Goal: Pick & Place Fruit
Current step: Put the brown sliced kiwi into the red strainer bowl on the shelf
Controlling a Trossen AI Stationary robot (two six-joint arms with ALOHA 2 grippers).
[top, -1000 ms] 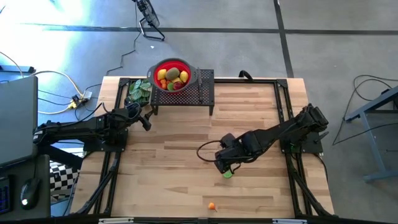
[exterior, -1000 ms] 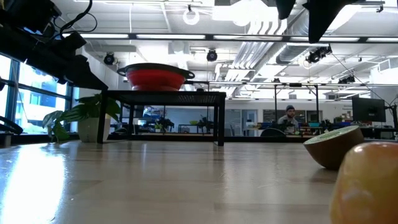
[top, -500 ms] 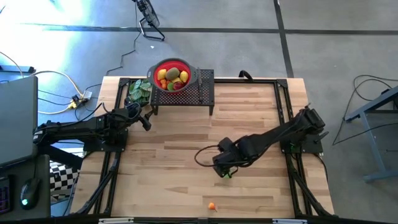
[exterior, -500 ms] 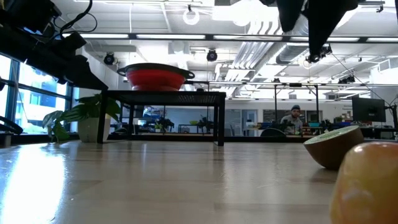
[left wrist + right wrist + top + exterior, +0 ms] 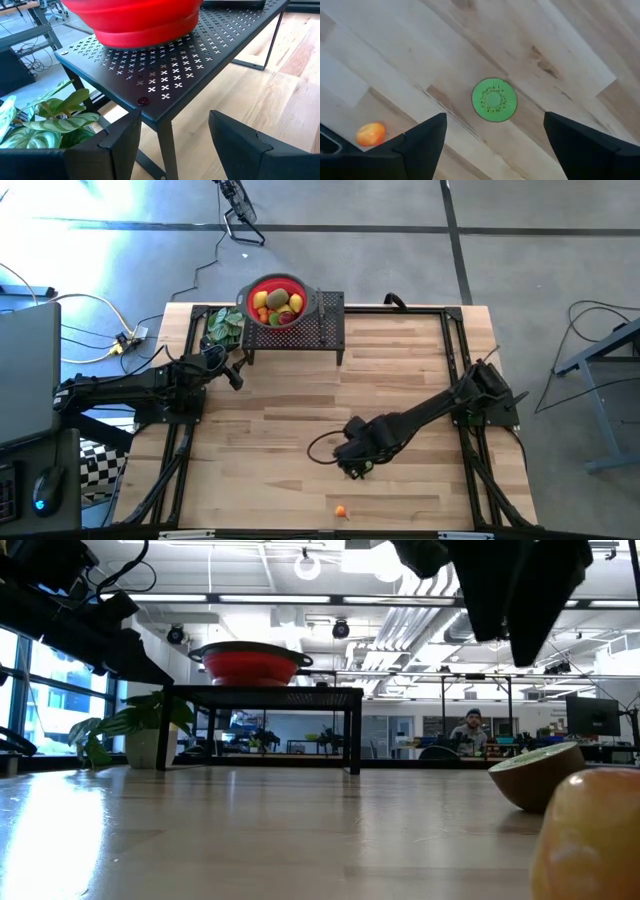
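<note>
Over the front middle of the pale plank table (image 5: 280,430) my right gripper (image 5: 352,468) hangs with fingers (image 5: 425,140) spread wide, nothing between them, pointing down at one kiwi half (image 5: 494,99): a flat round disc, bright green cut face up, pale centre ringed with tiny dark seeds, lying on the wood. In the low view that same half (image 5: 535,775) shows a brown rounded skin and a green rim, tilted, near the camera. One small orange fruit (image 5: 340,510) sits apart from it by the front edge; in my right wrist view it (image 5: 370,134) is round and smooth, orange-red. So two loose fruits on the table. The rest are piled in one red bowl (image 5: 252,292), round, ribbed smooth plastic, holding a heap of yellow, red, orange and one brown piece (image 5: 277,301); exact count too small to tell. The bowl rests on one black metal stand (image 5: 200,55), flat top punched with rows of small cross-shaped holes, thin square legs. My left gripper (image 5: 236,375) waits at the back left, just beside the stand's leg, its two dark angular fingers (image 5: 250,145) parted and holding nothing. One leafy green plant (image 5: 224,326) sits just left of the stand, broad matte leaves. One person (image 5: 473,727) sits far off in the room behind the table.
</note>
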